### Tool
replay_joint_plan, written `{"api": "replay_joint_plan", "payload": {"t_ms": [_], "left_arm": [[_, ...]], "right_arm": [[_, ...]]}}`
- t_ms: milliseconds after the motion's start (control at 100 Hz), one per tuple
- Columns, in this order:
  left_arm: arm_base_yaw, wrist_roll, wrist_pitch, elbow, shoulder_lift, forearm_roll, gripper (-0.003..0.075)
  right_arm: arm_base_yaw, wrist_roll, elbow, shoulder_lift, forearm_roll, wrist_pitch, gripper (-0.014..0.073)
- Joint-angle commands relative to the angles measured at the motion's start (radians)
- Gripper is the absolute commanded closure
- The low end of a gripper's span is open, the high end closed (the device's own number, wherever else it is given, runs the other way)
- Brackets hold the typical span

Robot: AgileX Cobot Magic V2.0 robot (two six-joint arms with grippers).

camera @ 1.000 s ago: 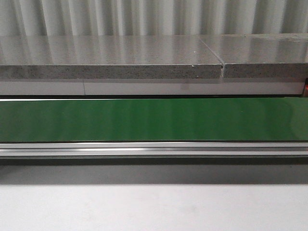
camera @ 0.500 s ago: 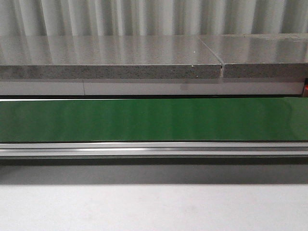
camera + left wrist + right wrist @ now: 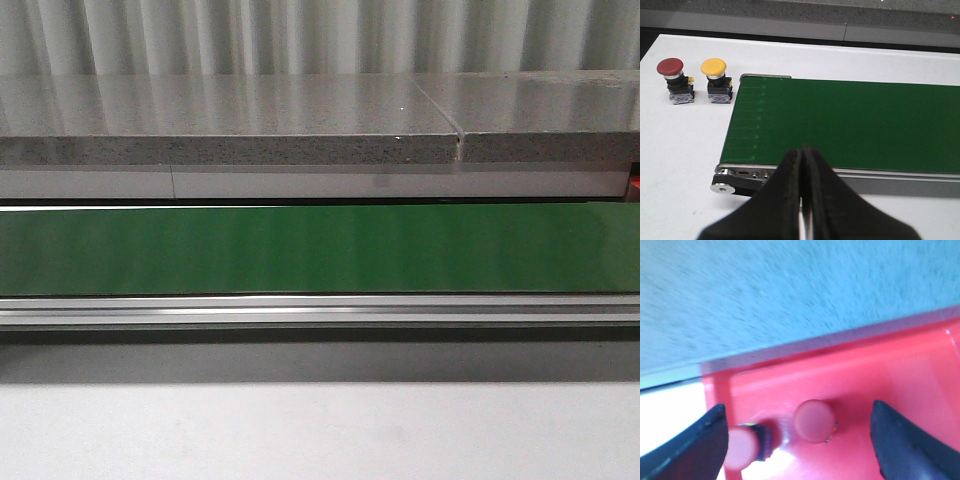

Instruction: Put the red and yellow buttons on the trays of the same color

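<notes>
In the left wrist view, a red button (image 3: 670,67) and a yellow button (image 3: 714,67) stand upright side by side on the white table, just off the end of the green conveyor belt (image 3: 850,125). My left gripper (image 3: 802,151) is shut and empty, hovering over the belt's near rail, well away from both buttons. The right wrist view shows the red tray (image 3: 900,375) holding two red buttons, one upright (image 3: 813,420) and one lying on its side (image 3: 742,446). My right gripper (image 3: 797,412) hangs open above them, holding nothing. The yellow tray is out of view.
The front view shows the green belt (image 3: 320,248) with its aluminium rail (image 3: 320,310), a grey stone slab (image 3: 230,125) behind it and white table (image 3: 320,430) in front. A red sliver (image 3: 633,185) shows at the right edge. Neither arm appears there.
</notes>
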Motion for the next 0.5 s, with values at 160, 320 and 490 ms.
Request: {"api": "replay_joint_plan", "payload": {"t_ms": [160, 320, 490], "left_arm": [[-0.008, 0.002, -0.069, -0.027, 0.001, -0.012, 0.0740], [-0.008, 0.002, -0.069, -0.027, 0.001, -0.012, 0.0740], [-0.008, 0.002, -0.069, -0.027, 0.001, -0.012, 0.0740]], "right_arm": [[0.103, -0.015, 0.007, -0.191, 0.104, 0.004, 0.0011], [0.235, -0.043, 0.102, -0.278, 0.101, -0.022, 0.0011], [0.334, -0.059, 0.243, -0.383, 0.095, -0.034, 0.0011]]}}
